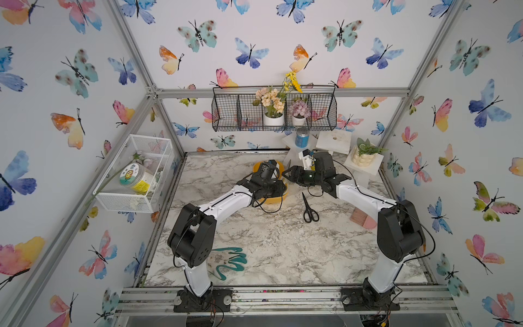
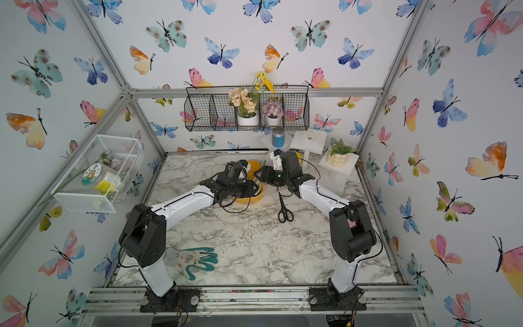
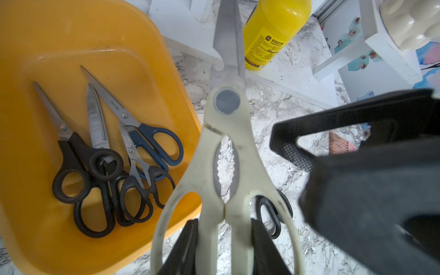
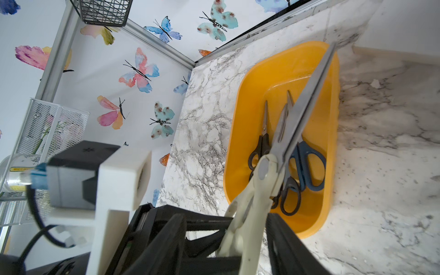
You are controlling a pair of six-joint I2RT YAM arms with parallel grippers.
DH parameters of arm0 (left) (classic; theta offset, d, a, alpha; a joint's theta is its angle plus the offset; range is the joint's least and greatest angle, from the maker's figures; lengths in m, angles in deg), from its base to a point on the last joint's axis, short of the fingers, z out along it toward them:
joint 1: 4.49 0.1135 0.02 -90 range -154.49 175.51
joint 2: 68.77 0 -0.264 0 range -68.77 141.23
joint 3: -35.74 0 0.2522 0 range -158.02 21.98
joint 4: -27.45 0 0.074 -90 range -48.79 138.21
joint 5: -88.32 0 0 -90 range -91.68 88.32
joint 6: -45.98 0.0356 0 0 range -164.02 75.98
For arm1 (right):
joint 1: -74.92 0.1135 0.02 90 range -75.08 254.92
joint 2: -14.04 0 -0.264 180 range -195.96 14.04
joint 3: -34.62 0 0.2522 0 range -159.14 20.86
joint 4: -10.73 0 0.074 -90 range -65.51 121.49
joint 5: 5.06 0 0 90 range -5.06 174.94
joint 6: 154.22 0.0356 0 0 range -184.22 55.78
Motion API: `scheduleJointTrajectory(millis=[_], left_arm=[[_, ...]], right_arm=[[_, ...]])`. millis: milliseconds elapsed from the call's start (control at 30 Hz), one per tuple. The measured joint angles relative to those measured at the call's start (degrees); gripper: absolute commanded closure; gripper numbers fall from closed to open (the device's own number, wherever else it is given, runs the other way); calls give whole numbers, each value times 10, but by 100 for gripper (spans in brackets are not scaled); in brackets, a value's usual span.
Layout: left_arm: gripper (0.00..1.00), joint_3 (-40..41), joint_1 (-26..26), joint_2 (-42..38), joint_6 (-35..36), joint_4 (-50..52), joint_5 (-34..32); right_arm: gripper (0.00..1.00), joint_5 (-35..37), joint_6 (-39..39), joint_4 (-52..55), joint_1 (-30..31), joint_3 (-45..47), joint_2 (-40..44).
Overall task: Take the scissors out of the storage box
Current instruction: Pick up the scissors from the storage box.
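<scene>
The cream-handled shears (image 3: 228, 121) are being clamped by the handles in the left fingers (image 3: 183, 247), blades pointing straight away; the right fingers (image 3: 288, 148), spread apart, are being held just alongside.

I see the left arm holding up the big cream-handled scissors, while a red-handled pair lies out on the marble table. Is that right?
Nearly. The scissors lying on the table are black-handled, not red; both top views show them. The left gripper does hold the cream-handled shears up, as the left wrist view shows.
</scene>
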Motion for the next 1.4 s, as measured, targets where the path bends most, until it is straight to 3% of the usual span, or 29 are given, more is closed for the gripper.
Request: scheduleJointTrajectory(millis=[300, 467, 633, 800, 1000, 1400], left_arm=[[90, 0, -11, -16, -2, -1, -14], [90, 0, -16, -20, -2, -5, -17], [75, 0, -19, -20, -4, -4, -20], [62, -2, -20, -20, -5, 6, -28], [53, -16, -21, -20, -5, 30, -40], [54, -18, 16, -36, -28, 31, -65]], right_arm=[[50, -10, 15, -5, 0, 0, -12], [65, -16, 24, -6, 0, 4, -21], [78, -20, 32, -12, 0, 11, -21], [81, -22, 45, -22, 0, 17, -21], [84, -19, 37, -20, 1, 25, -21], [84, 3, -17, 21, -4, 33, -21]])
